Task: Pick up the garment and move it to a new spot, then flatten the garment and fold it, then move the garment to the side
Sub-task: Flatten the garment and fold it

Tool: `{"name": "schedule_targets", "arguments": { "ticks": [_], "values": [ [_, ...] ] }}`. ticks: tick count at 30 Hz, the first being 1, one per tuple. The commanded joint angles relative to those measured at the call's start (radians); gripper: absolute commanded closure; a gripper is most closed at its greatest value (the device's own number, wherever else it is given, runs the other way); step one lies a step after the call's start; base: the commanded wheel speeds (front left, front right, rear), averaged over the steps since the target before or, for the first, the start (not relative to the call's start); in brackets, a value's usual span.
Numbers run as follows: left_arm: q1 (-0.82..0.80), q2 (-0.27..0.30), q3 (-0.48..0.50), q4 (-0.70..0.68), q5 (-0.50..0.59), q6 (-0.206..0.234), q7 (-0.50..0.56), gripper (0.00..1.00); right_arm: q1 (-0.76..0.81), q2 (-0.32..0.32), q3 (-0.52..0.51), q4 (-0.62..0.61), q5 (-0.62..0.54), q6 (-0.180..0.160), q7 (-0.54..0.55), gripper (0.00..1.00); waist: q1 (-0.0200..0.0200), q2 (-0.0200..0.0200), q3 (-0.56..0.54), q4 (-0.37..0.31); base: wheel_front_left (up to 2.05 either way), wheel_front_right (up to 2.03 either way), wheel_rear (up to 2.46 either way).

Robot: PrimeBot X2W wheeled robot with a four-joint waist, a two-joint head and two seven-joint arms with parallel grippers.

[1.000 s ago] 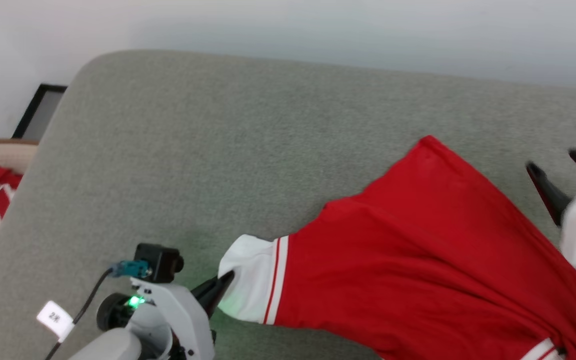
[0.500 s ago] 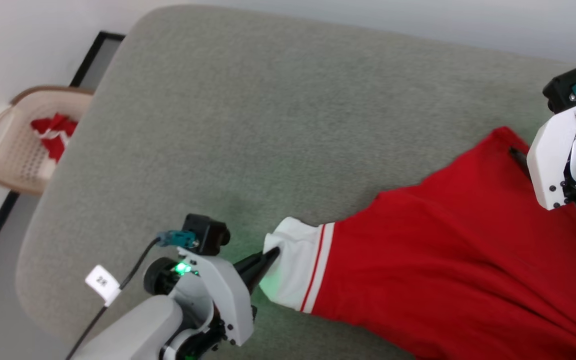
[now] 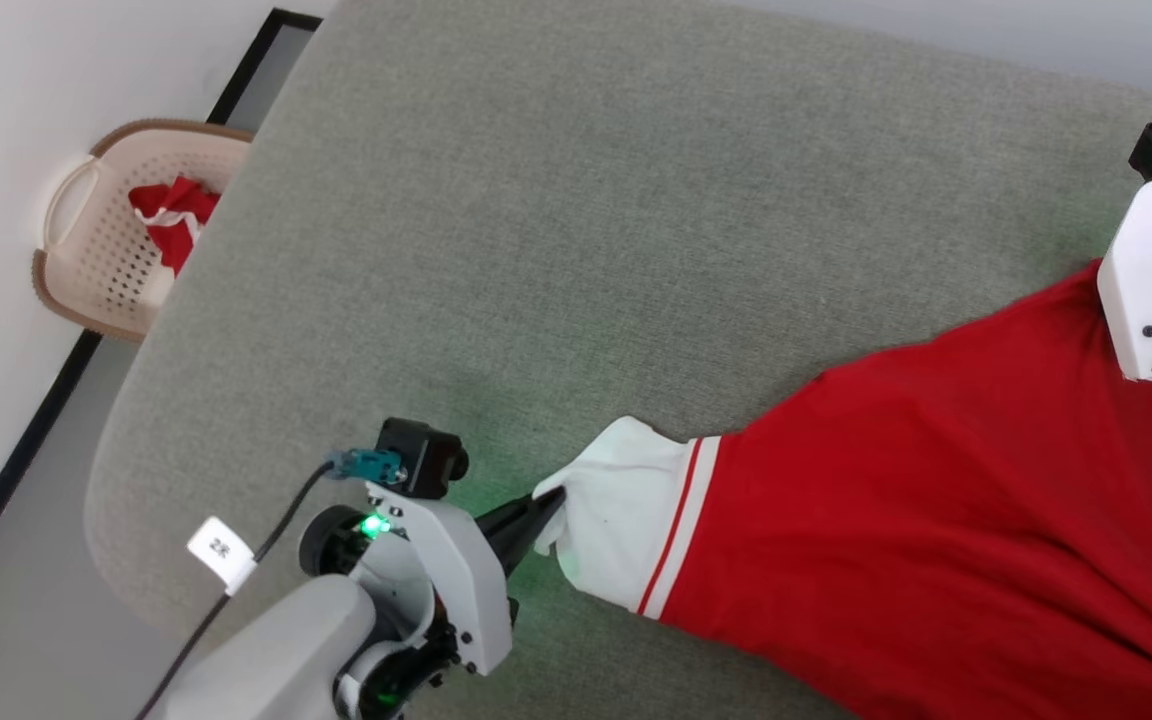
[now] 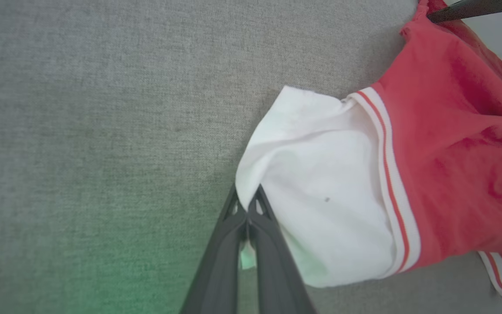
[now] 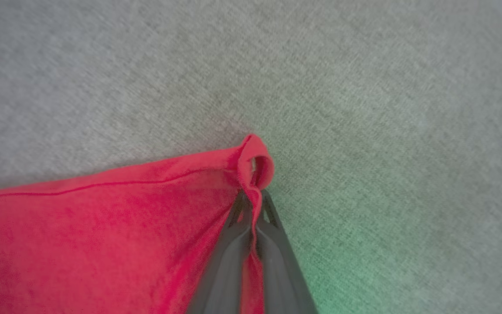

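Note:
The garment (image 3: 936, 500), a red jersey top with a white panel and red-and-white striped trim, lies spread over the right half of the grey-green cushioned surface (image 3: 586, 250). My left gripper (image 3: 548, 508) is shut on the edge of its white panel (image 4: 320, 205), at the lower middle of the head view. In the left wrist view my left gripper (image 4: 247, 201) pinches that white cloth between its dark fingers. My right gripper (image 5: 251, 198) is shut on a red corner of the garment (image 5: 103, 226), which curls over its fingertips. Its white wrist housing (image 3: 1151, 280) stands at the right edge.
A beige woven basket (image 3: 96, 260) holding a small red-and-white cloth bundle (image 3: 171, 215) sits on the floor off the surface's upper left. A white wall and a black skirting strip (image 3: 26, 440) run along the left. The surface's left half is bare.
The camera has swung, shifting the whole picture. My right gripper came down onto the garment's red corner and shut on it. The left gripper kept its hold on the white panel.

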Motion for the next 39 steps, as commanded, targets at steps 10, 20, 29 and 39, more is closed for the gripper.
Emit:
{"name": "schedule_targets", "arguments": {
  "ticks": [10,20,29,39],
  "values": [
    [-0.109,0.084,0.020,-0.002,-0.031,-0.012,0.129,1.00,-0.050,0.050,-0.002,0.049,0.066,-0.001,-0.031,1.00,0.0000,0.0000,-0.067,-0.080,0.00,0.00,0.00],
    [-0.429,0.188,0.081,-0.017,-0.002,0.007,0.338,1.00,-0.175,0.069,-0.055,-0.002,0.080,-0.001,-0.186,1.00,0.0000,0.0000,-0.158,-0.176,0.00,0.00,0.00],
    [-0.730,0.176,0.108,0.109,0.112,-0.007,0.337,1.00,-0.258,0.105,-0.127,-0.007,0.026,-0.001,-0.364,1.00,0.0000,0.0000,-0.230,-0.259,0.00,0.00,0.00],
    [-0.943,0.130,0.108,0.277,0.181,-0.039,0.278,1.00,-0.278,0.128,-0.191,-0.104,0.041,-0.001,-0.394,1.00,0.0000,0.0000,-0.269,-0.319,0.00,0.00,0.00]
  ]
}}
